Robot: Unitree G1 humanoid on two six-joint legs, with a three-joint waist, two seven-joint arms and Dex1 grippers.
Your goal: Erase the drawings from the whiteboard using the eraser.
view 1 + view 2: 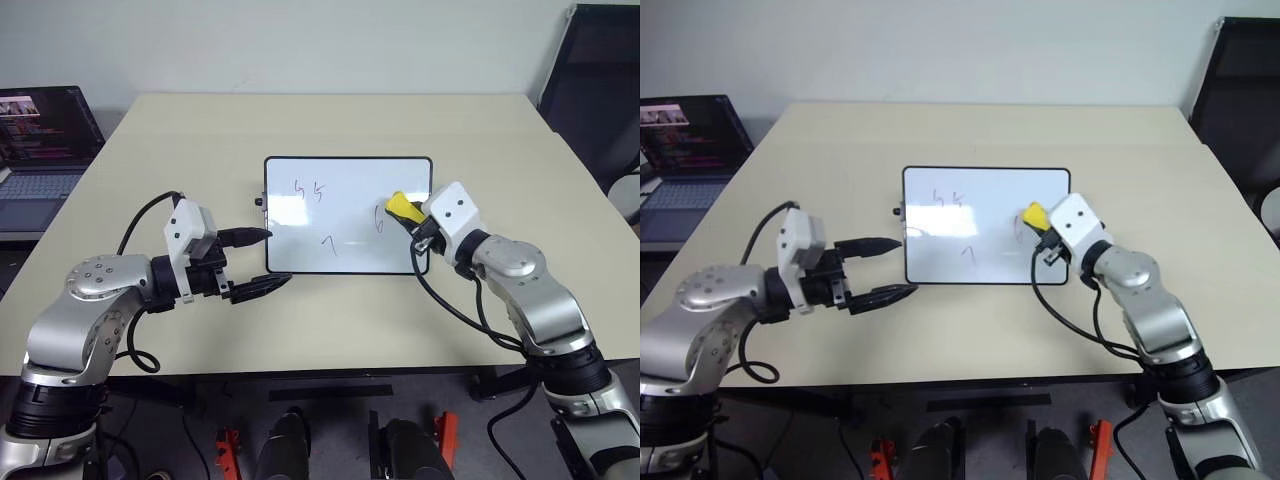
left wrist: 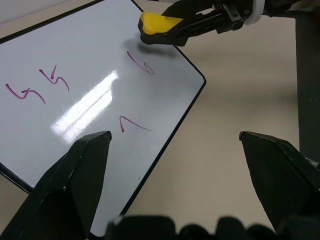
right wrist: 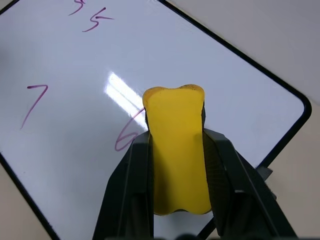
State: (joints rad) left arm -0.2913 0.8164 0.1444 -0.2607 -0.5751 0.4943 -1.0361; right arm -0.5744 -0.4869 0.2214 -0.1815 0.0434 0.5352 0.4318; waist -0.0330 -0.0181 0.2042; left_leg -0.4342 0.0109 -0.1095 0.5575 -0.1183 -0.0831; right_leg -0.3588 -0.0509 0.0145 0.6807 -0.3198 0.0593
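Whiteboard point(image 1: 348, 215) lies flat on the beige table point(image 1: 330, 120), about centre, long side across. Red drawings point(image 2: 37, 85) still on it: two squiggles upper left, a 7-like tick lower middle, a 6-like mark at the R side.

R gripper point(image 1: 408, 215) is clamped tight on the eraser point(image 3: 177, 150), both fingers pressing its long sides, so the yellow block sticks out past the tips. Eraser sits over the board's R portion, right by the 6 mark; from the R wrist cam it partly covers that mark. Whether the dark underside touches the surface: can't tell.

L gripper point(image 1: 258, 262) is spread wide, nothing between the fingers, pointing toward the board's L short edge. Upper finger tip reaches over the L edge near the knob, lower finger just off the near L corner.

Laptop point(image 1: 40, 150) open, off the table's L side. Dark chair point(image 1: 600, 80) at far R.
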